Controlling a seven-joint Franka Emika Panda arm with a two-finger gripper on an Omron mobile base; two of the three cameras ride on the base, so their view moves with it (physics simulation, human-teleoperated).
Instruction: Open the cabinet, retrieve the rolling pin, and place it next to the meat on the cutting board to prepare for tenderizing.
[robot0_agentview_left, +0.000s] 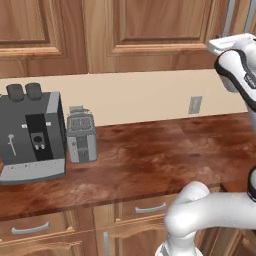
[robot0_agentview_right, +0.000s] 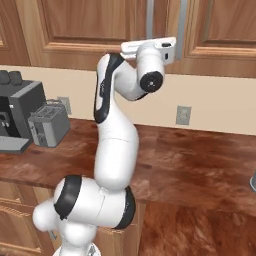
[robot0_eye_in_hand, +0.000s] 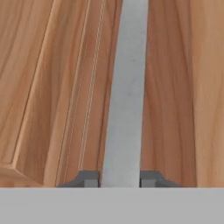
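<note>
From the left base view, my white arm rises at the lower right and reaches up to the brown wooden upper cabinet (robot0_agentview_left: 150, 30) with its raised-panel doors. Below it lies the reddish-brown wooden bench (robot0_agentview_left: 150, 155), carrying a dark grey coffee machine (robot0_agentview_left: 32, 132) and, just beside it, a small grey toaster (robot0_agentview_left: 81, 137). A grey wall socket (robot0_agentview_left: 195, 105) sits on the cream wall behind.

From the right base view, my wrist is level with the bottom of the cabinet doors, and my hand (robot0_agentview_right: 150, 47) is pressed up against the lower end of the long grey bar handle (robot0_agentview_right: 150, 12) of the door. A second grey bar runs just beside it on the neighbouring door.

In the hand view, the grey bar runs straight up the middle, and my two dark fingertips (robot0_eye_in_hand: 89, 179) sit tight on either side of it: my hand (robot0_eye_in_hand: 119, 179) is closed on the handle, with the wood of the door right behind.

So I judge I am at the first step, opening the cabinet, with the door shut. The next move calls for a pull outward along the door's arc, keeping the grip square so the bar does not slip. The rolling pin is presumably behind this door; I cannot tell.
</note>
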